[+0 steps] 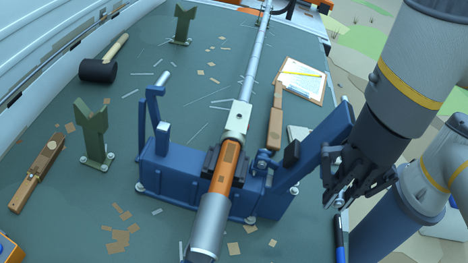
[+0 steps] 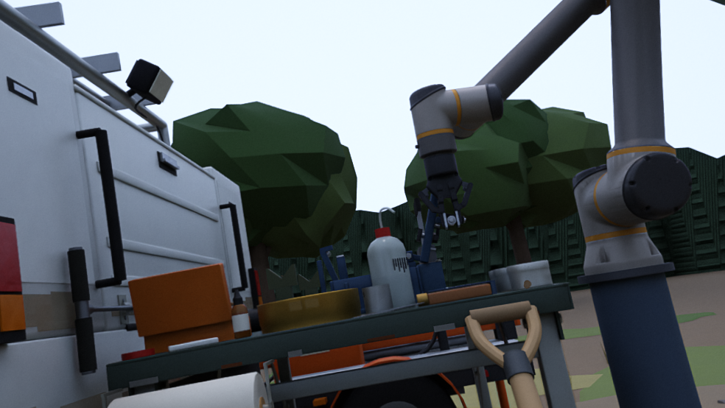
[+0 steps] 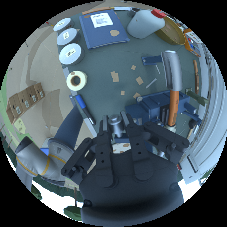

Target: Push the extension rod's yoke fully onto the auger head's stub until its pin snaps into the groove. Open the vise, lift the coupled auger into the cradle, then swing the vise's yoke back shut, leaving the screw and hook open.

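Note:
The auger head, orange and grey, lies in the open jaws of the blue vise, and the extension rod's cream yoke sits over its stub with the long grey rod running away up the bench. The vise's blue yoke arm is swung out to the right and raised. My gripper is closed on the small metal knob at the end of that arm, a finger on each side of it. The hook stands up at the vise's left.
Two green V-shaped cradle posts stand left of the vise. A mallet, a clipboard and wooden blocks lie around it. A marker lies by the bench's right edge, below my gripper.

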